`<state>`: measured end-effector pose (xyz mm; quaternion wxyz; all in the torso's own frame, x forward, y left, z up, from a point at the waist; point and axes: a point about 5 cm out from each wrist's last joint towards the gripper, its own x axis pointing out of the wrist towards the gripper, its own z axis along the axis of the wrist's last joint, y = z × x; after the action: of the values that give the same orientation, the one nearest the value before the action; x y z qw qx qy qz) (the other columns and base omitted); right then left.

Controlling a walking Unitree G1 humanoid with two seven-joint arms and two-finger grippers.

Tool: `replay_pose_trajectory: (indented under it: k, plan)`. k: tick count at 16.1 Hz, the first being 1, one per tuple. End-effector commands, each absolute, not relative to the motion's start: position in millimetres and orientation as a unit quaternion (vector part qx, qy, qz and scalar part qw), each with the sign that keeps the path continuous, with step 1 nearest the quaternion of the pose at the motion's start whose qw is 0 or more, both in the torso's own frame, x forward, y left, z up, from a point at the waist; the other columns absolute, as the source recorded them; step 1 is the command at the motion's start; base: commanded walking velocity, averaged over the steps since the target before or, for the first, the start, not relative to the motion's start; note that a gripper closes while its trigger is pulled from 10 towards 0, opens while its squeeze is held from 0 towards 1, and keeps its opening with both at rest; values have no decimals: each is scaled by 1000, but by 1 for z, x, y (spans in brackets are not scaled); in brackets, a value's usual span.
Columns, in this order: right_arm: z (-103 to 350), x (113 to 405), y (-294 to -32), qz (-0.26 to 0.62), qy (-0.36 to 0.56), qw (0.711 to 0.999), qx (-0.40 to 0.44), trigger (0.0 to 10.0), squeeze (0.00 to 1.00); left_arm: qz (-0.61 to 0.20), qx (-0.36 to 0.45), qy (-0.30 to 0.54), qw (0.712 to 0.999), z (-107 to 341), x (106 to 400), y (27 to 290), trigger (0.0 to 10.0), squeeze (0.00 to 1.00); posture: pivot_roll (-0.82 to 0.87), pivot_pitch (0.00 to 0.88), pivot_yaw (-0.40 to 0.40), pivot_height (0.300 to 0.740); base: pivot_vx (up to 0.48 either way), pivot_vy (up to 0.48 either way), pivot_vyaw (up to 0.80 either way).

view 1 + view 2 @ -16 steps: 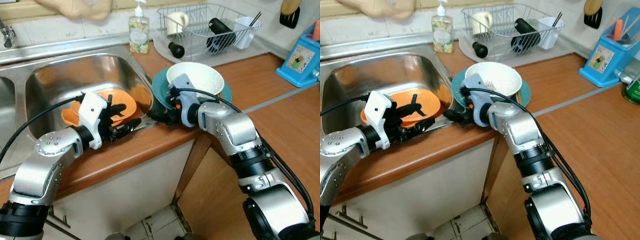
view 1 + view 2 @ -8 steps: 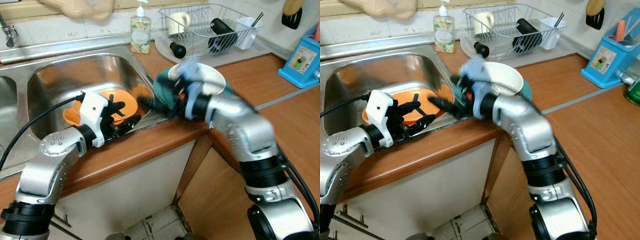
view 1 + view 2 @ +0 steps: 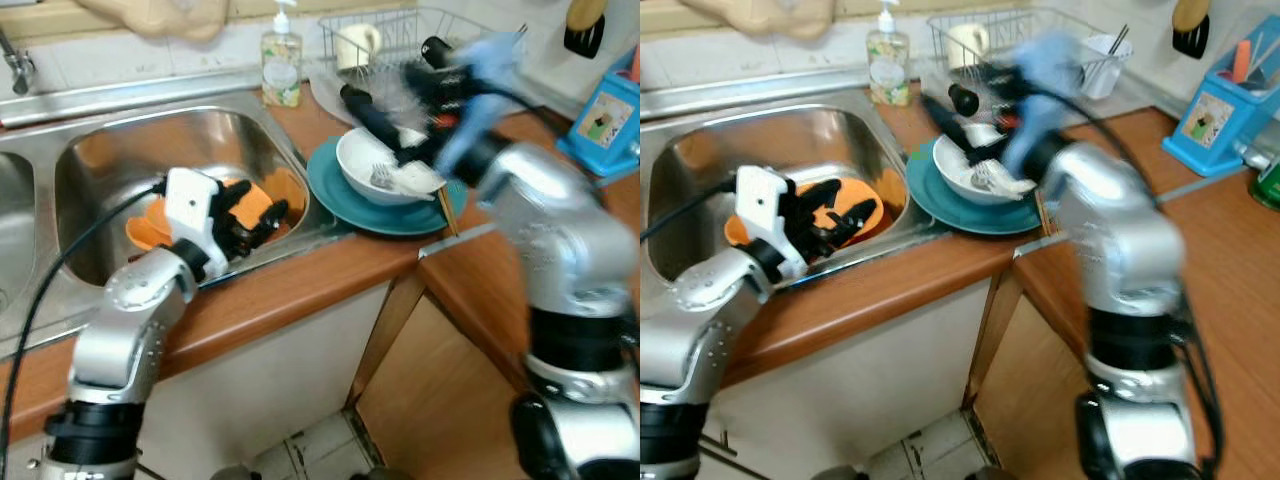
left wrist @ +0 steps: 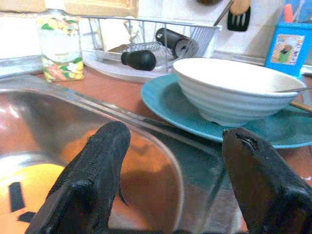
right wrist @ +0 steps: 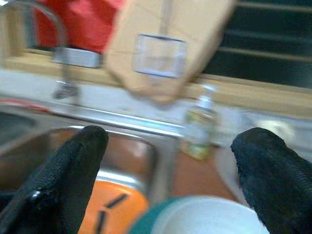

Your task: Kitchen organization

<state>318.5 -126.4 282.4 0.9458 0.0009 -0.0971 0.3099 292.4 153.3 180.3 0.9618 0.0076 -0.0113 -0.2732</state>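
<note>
Since a second ago the right gripper [image 3: 385, 125] has left the near rim of the teal plate [image 3: 340, 195] and swung up over the white bowl [image 3: 360, 165]; it is motion-blurred, and in the right wrist view its two black fingers [image 5: 73, 165] stand wide apart with nothing between them. What it hid is now uncovered: the bowl sits on the teal plate, with a fork [image 3: 385, 180] resting inside it and a pair of chopsticks [image 3: 445, 208] lying on the plate's right side.

Taking the steel sink [image 3: 110, 150] as the landmark: the orange plate [image 3: 150, 228] lies in its basin, the teal plate sits on the wooden bench [image 3: 300, 280] just beside its right edge, the soap bottle [image 3: 281, 68] stands behind its back right corner, and the wire dish rack [image 3: 400, 50] is further right along the wall, holding a cream mug [image 3: 358, 42] and a black-handled utensil [image 4: 139, 59]. A blue holder [image 3: 605, 115] stands well to the right of the sink.

The left gripper [image 3: 250, 215] hovers over the sink's front right part, above the orange plate, with its fingers [image 4: 105, 151] spread and empty, pointing toward the teal plate.
</note>
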Motion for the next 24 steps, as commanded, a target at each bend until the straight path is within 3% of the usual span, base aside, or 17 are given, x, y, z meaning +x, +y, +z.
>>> replay_pose_trajectory:
  k: [1,7,11,24]
  plan:
    - [276,314,-139,287,-84,954,-10,10000,0,-305,10,-22,952,184,287,144,10000,0,-160,0,-17,740,0,0,0]
    - [242,298,-177,199,-21,979,-32,10000,0,-359,31,-8,933,178,280,124,10000,0,-175,0,-8,740,0,0,0]
    - [222,286,-186,184,19,982,-28,10000,0,-358,22,4,933,176,277,128,10000,0,-167,0,-12,740,0,0,0]
    - [208,297,-171,184,46,981,-45,10000,0,-348,40,9,937,173,276,133,10000,0,-142,0,-19,740,0,0,0]
